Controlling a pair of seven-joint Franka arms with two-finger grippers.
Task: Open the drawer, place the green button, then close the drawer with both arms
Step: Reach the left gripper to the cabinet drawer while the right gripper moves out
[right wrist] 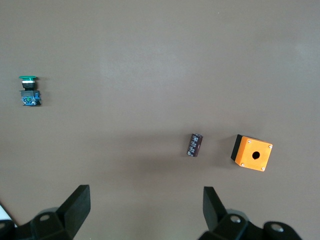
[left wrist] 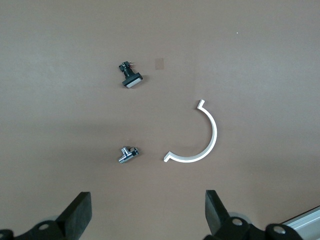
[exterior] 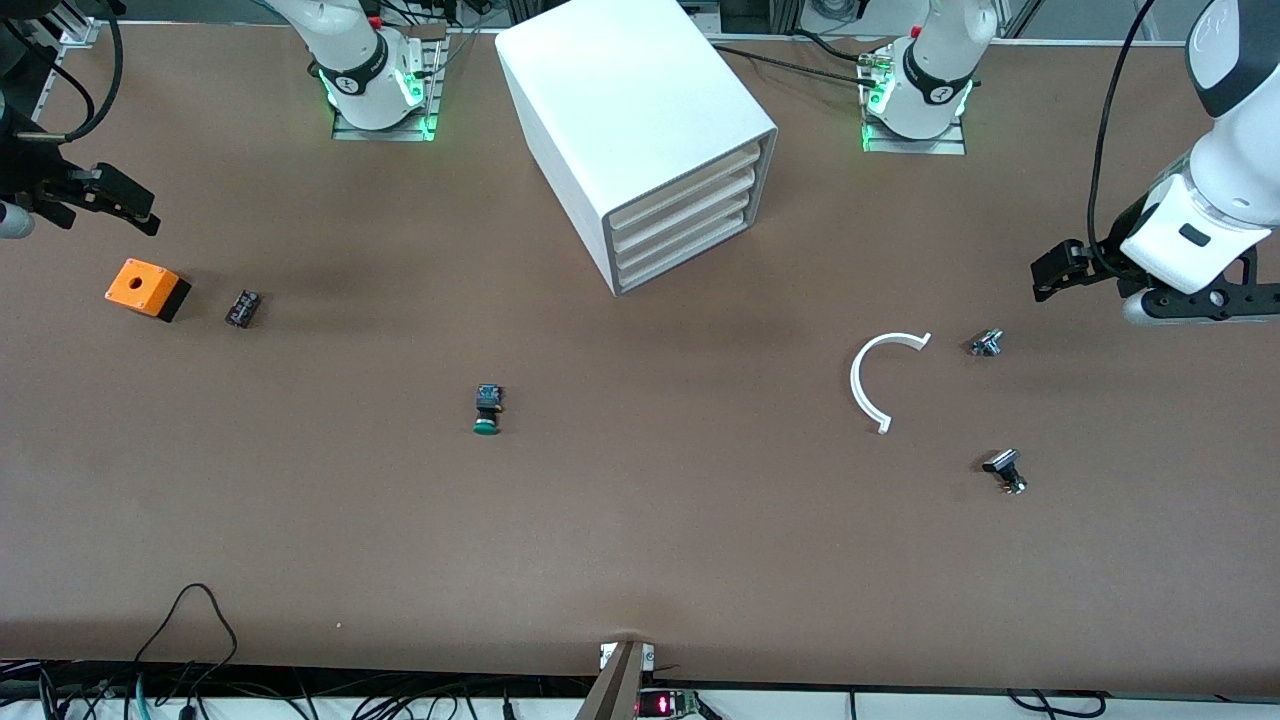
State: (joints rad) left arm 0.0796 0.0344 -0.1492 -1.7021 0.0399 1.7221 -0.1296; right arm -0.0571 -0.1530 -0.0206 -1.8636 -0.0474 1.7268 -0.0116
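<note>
The white cabinet (exterior: 640, 120) stands in the middle of the table between the two arm bases, with all four cream drawer fronts pushed in. The lowest one is the drawer (exterior: 690, 256). The button (exterior: 487, 410), with a green cap and a black-and-blue body, lies on its side on the mat, nearer the front camera than the cabinet; the right wrist view also shows the button (right wrist: 29, 92). My right gripper (exterior: 125, 203) hangs open and empty above the right arm's end of the table, as the right wrist view of the gripper (right wrist: 145, 210) confirms. My left gripper (exterior: 1058, 270) hangs open and empty above the left arm's end, its own view of the gripper (left wrist: 147, 212) showing nothing between the fingers.
An orange box (exterior: 147, 288) with a hole and a small black part (exterior: 242, 307) lie under the right gripper's area. A white curved strip (exterior: 856, 385) and two silver-black parts (exterior: 987, 343) (exterior: 1005, 470) lie toward the left arm's end. Cables run along the front edge.
</note>
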